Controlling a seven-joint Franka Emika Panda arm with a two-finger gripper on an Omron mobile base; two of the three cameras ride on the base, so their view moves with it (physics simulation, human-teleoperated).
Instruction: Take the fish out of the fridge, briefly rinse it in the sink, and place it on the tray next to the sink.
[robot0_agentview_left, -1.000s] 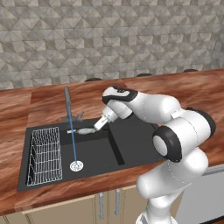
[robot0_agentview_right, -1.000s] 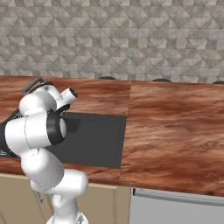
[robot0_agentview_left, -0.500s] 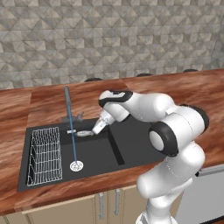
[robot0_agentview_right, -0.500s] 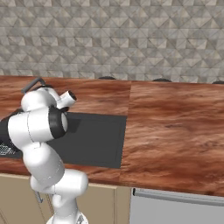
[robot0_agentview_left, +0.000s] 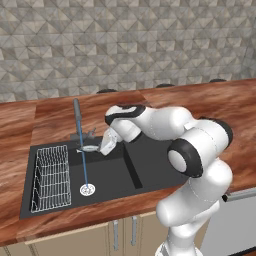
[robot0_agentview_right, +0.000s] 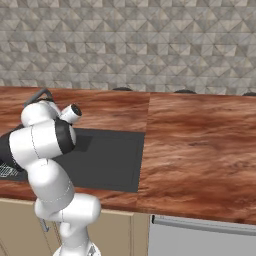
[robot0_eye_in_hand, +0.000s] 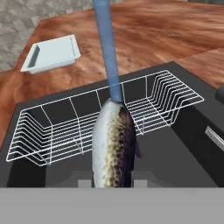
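My gripper is shut on the fish, a small dark-grey speckled fish, and holds it over the left basin of the black sink. In the hand view the fish sticks out from between the fingertips, and its far end touches the blue water stream. That stream falls from the thin grey faucet down to the round drain. The pale tray lies on the wooden counter beyond the sink. The fridge is out of view.
A white wire rack sits in the left part of the sink, just beyond the fish in the hand view. Wooden counter stretches to the right of the sink. A grey appliance front sits under the counter.
The gripper has carried the fish a little to the left, bringing it into the water stream. It stays shut on the fish.
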